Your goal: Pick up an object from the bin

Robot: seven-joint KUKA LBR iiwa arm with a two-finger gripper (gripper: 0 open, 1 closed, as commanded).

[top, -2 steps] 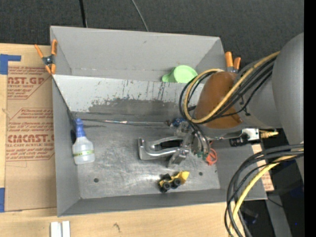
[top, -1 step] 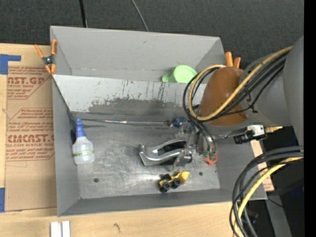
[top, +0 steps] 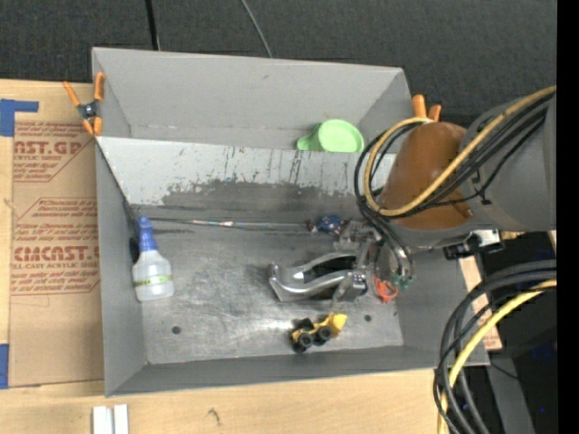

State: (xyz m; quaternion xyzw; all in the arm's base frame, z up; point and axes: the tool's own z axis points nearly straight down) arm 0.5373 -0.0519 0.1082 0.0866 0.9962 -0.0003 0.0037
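The gripper (top: 364, 271) sits low near the right wall of the grey bin (top: 235, 89), its shiny curved metal fingers reaching left over mid-floor. Whether it is wide or narrow, I cannot tell. A spray bottle (top: 149, 268) lies by the left wall, its label unreadable. The floor is scratched and scuffed.

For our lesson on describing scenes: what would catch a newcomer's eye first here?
The arm's orange cover looms over the right of the bin, its gripper a shiny silver metal piece low over mid-floor. A bright green round thing sits against the back wall; a clear blue-capped bottle lies at left.
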